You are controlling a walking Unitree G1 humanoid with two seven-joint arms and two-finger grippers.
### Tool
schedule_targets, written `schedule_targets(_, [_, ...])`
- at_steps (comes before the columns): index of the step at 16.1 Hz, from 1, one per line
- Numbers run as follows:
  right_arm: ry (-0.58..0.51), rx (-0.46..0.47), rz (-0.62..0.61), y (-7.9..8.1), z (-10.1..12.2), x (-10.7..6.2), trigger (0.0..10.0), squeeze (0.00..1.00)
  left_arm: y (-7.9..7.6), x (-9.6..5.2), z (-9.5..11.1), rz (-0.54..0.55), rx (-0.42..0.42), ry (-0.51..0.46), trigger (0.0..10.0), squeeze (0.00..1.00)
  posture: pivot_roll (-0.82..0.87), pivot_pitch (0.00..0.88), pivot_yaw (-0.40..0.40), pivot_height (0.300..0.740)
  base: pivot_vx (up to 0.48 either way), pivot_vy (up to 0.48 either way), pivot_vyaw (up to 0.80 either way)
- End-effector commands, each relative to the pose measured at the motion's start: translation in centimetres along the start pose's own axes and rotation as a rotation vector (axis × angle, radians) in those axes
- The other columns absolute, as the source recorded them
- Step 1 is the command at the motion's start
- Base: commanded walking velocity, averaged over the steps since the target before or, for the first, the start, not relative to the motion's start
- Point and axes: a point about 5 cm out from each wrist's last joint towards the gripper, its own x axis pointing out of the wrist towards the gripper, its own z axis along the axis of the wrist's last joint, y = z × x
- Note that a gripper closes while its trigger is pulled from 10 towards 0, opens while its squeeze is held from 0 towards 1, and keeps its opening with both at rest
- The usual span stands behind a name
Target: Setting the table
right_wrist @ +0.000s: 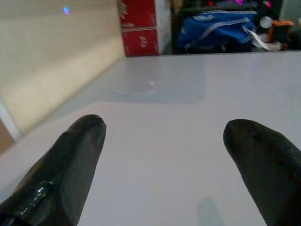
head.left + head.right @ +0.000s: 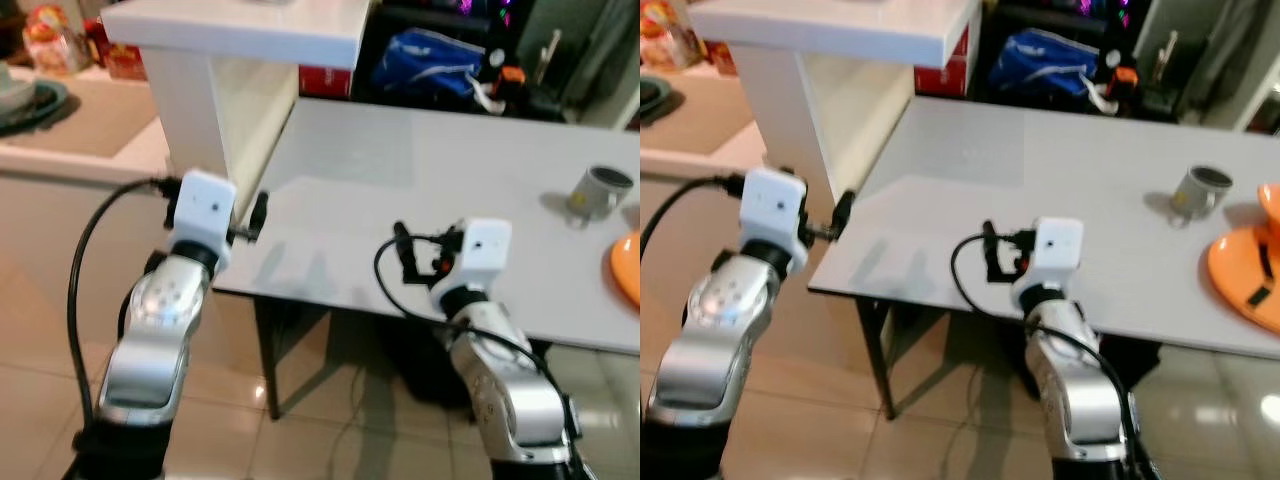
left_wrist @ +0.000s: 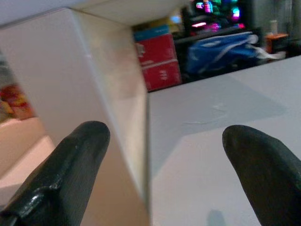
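Note:
A grey mug (image 2: 600, 192) stands on the right side of the pale grey table (image 2: 400, 160). An orange plate (image 2: 1245, 265) lies at the table's right edge with a small dark item on it. My left gripper (image 2: 255, 218) hovers at the table's front left corner, beside a white pillar; in the left wrist view this gripper (image 3: 164, 136) is open with nothing between its fingers. My right gripper (image 2: 405, 250) is held over the table's front edge, well left of the mug, and in the right wrist view it (image 1: 164, 127) is open and holds nothing.
A white counter (image 2: 240, 30) on a pillar abuts the table's left side. Behind the table are a blue bag (image 2: 425, 55) and red boxes (image 2: 325, 80). A low beige counter (image 2: 90, 130) with dishes lies to the left. Tiled floor runs below.

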Motion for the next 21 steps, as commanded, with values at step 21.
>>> schedule_targets(21, [-0.148, -0.062, 0.039, 0.1, 2.5, 1.8, 10.0, 0.0, 1.2, -1.6, -2.4, 0.126, -0.065, 0.066, 10.0, 0.0, 0.13, 0.0, -0.043, 0.74, 0.0, 0.48, -0.06])
